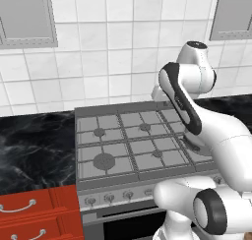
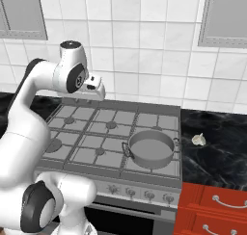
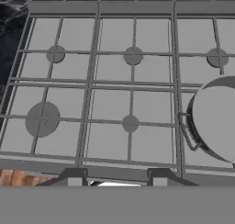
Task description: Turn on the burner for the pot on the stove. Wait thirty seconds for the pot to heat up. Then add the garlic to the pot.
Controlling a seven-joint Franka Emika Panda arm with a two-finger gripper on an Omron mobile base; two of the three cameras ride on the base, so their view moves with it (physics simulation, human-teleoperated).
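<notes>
Meanwhile, garlic (image 2: 198,140) lies on counter (image 2: 212,152) beside stove (image 2: 111,133).

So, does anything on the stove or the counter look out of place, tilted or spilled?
Nothing stands out. The pot sits upright on the front right burner of the stove and looks empty. The garlic lies alone on the dark counter to the right, apart from the pot. No spill or damage shows.

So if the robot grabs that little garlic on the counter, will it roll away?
The garlic looks small and rounded, so a nudge would probably roll it along the smooth counter. Its lumpy shape may wobble between the fingers. It is likely light and firm.
</notes>
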